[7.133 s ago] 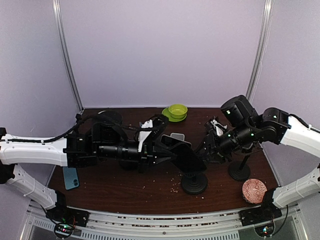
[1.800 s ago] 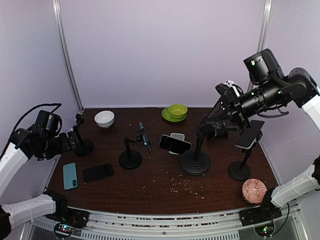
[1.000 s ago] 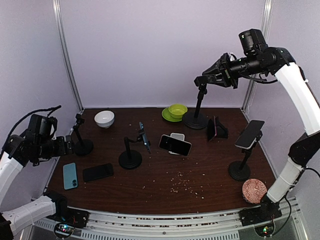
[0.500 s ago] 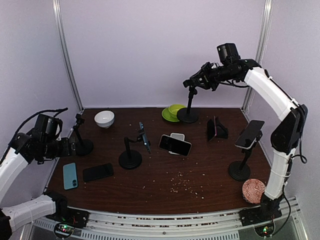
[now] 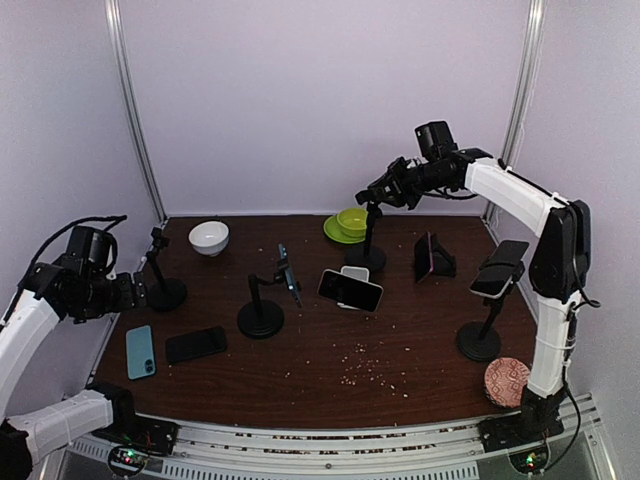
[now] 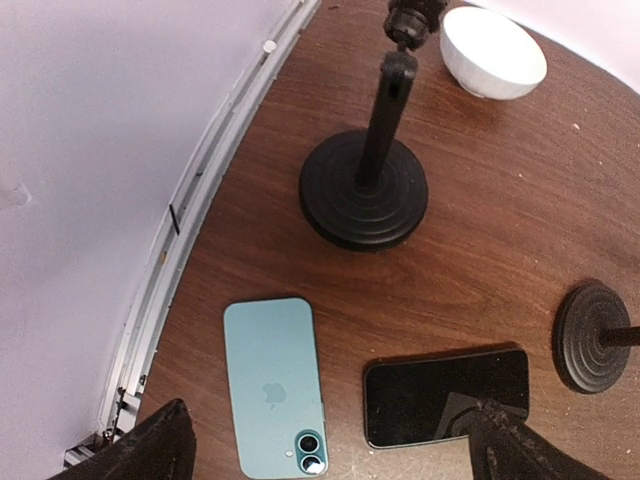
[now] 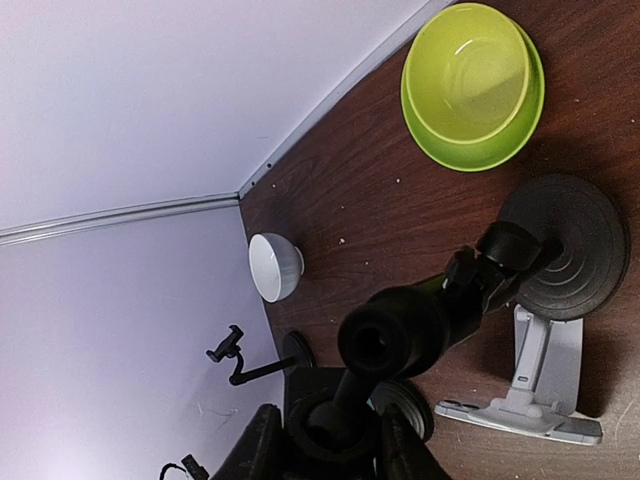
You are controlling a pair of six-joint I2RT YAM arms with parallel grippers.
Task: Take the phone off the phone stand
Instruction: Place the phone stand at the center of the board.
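My right gripper (image 5: 382, 192) (image 7: 330, 438) is shut on the top mount of an empty black phone stand (image 5: 366, 250) (image 7: 470, 290). The stand's round base (image 7: 565, 245) is down at the table beside the green bowl (image 5: 352, 222). A black phone (image 5: 196, 344) (image 6: 445, 395) and a teal phone (image 5: 141, 352) (image 6: 272, 385) lie flat at the left. My left gripper (image 5: 133, 293) (image 6: 330, 458) hovers open above them and holds nothing. Another phone (image 5: 288, 272) sits clamped in a stand (image 5: 260, 320) mid-table. One more phone (image 5: 499, 268) rests on the right stand (image 5: 479, 342).
An empty stand (image 5: 166, 290) (image 6: 363, 188) and a white bowl (image 5: 209, 237) (image 6: 493, 52) are at the back left. A white holder with a phone (image 5: 350, 290) sits centre. A black and pink holder (image 5: 432, 256) is at the back right, a round pinkish object (image 5: 508, 382) front right.
My right arm has swung left and back with the empty stand, from mid-table to a spot by the green bowl. The left arm has moved down and away to the left side.
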